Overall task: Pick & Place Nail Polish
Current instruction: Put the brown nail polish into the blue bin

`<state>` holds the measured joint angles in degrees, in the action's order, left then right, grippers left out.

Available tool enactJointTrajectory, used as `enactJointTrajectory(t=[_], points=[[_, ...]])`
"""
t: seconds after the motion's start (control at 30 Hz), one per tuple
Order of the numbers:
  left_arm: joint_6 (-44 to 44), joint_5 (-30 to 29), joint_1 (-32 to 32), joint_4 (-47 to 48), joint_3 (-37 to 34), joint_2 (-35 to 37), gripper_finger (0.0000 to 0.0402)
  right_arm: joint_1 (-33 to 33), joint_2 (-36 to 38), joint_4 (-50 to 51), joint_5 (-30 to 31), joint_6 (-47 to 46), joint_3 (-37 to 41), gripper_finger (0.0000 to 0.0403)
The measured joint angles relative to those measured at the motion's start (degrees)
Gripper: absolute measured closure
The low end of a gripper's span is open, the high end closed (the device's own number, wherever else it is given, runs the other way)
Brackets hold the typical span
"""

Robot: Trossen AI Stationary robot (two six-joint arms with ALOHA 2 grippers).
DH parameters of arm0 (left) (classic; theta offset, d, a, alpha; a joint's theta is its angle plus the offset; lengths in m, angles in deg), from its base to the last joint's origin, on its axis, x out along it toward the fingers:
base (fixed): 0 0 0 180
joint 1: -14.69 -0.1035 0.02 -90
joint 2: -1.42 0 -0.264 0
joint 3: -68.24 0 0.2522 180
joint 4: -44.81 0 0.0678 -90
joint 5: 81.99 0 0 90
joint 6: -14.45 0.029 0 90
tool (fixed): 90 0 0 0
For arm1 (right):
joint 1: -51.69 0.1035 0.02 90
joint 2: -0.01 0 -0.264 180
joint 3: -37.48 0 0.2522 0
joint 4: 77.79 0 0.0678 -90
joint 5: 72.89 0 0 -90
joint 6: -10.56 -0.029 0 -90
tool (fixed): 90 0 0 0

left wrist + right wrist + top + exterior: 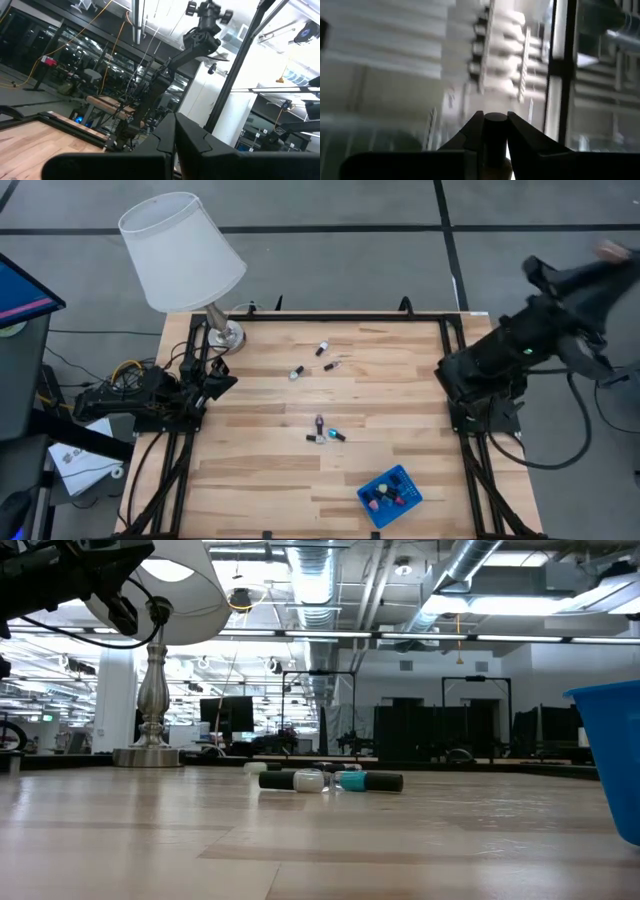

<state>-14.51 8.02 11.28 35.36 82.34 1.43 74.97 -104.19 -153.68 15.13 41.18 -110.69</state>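
Several nail polish bottles lie on their sides on the wooden table: three toward the far middle point(322, 348) point(296, 372) and a cluster at the centre point(322, 432) point(330, 780). More bottles sit in the small blue tray point(390, 496). My right arm point(560, 305) is raised high over the table's right edge. Its gripper point(495, 120) points up at the ceiling and is shut on a nail polish bottle. My left gripper point(172, 137) rests shut at the table's left edge point(222, 380) and holds nothing. My right gripper pinches a nail polish bottle between its two fingers. The dark, round-topped end point(495, 121) shows right at the fingertips. The rest of the bottle is hidden behind the fingers. The bottle is lifted well clear of the table and points steeply upward along the fingers.
A table lamp with a white shade point(180, 250) and a silvery base point(225, 332) point(150, 745) stands at the far left corner. The blue tray's wall point(612, 760) rises at the near right. A dark frame point(450, 370) borders the table.
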Motion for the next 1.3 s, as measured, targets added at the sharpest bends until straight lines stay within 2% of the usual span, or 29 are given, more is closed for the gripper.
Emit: enactJointTrajectory(t=[0.1,0.27,0.6,0.73,0.8,0.97,1.1,1.3], points=[[0.0,0.0,0.0,0.0,0.0,0.0,0.0401,0.1,0.2,0.6,-5.1,-1.1,-0.5,0.0351],[0.0,0.0,0.0,0.0,0.0,0.0,0.0401,1.0,1.1,0.0,-10.4,-2.4,-0.6,0.0351],[0.0,0.0,0.0,0.0,0.0,0.0,0.0401,2.0,0.8,0.2,-11.7,-2.2,-0.5,0.0351],[0.0,0.0,0.0,0.0,0.0,0.0,0.0401,2.2,0.9,6.1,-11.4,1.2,-0.5,0.0351],[0.0,0.0,0.0,0.0,0.0,0.0,0.0401,2.2,0.9,14.0,-7.5,6.9,-0.5,0.0351],[0.0,0.0,0.0,0.0,0.0,0.0,0.0401,2.7,1.1,37.0,7.4,20.0,-0.5,0.0351],[0.0,0.0,0.0,0.0,0.0,0.0,0.0401,2.8,1.3,50.2,17.7,30.2,-0.5,0.0351],[0.0,0.0,0.0,0.0,0.0,0.0,0.0401,2.0,1.3,71.5,34.5,37.8,-0.5,0.0351]])
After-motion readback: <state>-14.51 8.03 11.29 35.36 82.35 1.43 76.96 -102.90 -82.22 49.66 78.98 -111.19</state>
